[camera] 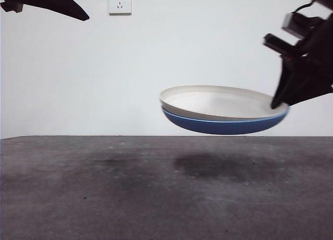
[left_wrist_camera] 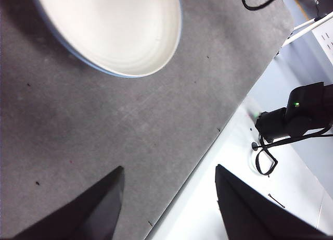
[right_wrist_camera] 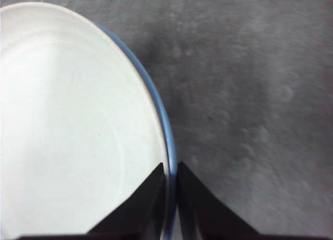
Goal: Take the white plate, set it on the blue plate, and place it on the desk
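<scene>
- While nested in the blue plate [camera: 223,124], white plate [camera: 221,102] hangs above the table [camera: 156,193], clear of it.
- Right hand [right_wrist_camera: 172,172] pinches both rims at one edge.
- Left hand [left_wrist_camera: 169,203] spread, holding nothing, well apart.

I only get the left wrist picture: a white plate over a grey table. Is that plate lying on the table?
Observer: No. The white plate sits nested in the blue plate, both lifted above the desk.
Operator: What holds them?
Observer: The right end effector, shut on both rims at one edge.
Operator: Are they level?
Observer: Slightly tilted; the far side hangs free over a shadow.
</scene>
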`<state>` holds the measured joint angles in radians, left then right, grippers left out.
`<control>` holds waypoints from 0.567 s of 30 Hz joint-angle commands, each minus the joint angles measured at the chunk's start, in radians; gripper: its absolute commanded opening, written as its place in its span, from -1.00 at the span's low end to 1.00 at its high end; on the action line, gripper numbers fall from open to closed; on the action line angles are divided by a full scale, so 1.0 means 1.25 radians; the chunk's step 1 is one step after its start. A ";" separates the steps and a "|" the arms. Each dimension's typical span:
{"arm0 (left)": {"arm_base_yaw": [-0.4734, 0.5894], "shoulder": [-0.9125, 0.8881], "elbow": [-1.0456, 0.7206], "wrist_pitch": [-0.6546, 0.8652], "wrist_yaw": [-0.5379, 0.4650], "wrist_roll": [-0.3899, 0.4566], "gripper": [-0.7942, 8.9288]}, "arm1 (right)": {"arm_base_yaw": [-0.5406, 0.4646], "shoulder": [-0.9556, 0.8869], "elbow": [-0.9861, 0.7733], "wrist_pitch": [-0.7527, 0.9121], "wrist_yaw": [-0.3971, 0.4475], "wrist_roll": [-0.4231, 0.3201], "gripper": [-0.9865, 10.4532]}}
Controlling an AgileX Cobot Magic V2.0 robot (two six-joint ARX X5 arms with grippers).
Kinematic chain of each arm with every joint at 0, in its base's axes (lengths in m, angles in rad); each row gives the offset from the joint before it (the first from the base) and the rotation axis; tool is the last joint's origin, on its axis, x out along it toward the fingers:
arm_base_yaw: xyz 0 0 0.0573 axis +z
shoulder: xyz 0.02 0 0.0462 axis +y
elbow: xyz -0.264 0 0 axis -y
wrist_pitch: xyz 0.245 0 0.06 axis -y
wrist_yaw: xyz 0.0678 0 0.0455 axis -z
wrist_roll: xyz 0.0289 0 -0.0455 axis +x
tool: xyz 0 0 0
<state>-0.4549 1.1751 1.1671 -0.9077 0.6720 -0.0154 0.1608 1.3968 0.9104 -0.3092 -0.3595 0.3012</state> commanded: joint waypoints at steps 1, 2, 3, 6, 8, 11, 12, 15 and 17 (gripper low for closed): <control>-0.005 0.005 0.008 0.008 0.005 0.012 -0.26 | 0.022 0.056 0.038 0.008 0.000 0.029 -0.81; -0.005 0.005 0.008 0.008 0.005 0.012 -0.26 | 0.030 0.075 0.049 0.009 0.001 0.032 -0.81; -0.005 0.005 0.008 0.008 0.005 0.012 -0.26 | 0.038 0.092 0.058 0.009 0.001 0.034 -0.81; -0.005 0.005 0.008 0.008 0.005 0.013 -0.26 | 0.060 0.134 0.076 0.027 0.001 0.051 -0.81; -0.005 0.005 0.008 0.009 0.005 0.013 -0.26 | 0.072 0.158 0.083 0.037 0.001 0.060 -0.81; -0.005 0.005 0.008 0.009 0.005 0.013 -0.26 | 0.091 0.192 0.089 0.051 0.001 0.071 -0.81; -0.005 0.005 0.008 0.009 0.005 0.012 -0.26 | 0.097 0.204 0.091 0.056 0.002 0.073 -0.81; -0.005 0.005 0.008 0.008 0.005 0.012 -0.26 | 0.111 0.239 0.091 0.068 0.002 0.085 -0.81; -0.005 0.005 0.008 0.008 0.005 0.012 -0.26 | 0.119 0.260 0.091 0.072 0.005 0.087 -0.81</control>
<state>-0.4549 1.1751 1.1671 -0.9077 0.6720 -0.0154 0.3023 1.7000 1.0054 -0.2359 -0.3473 0.3836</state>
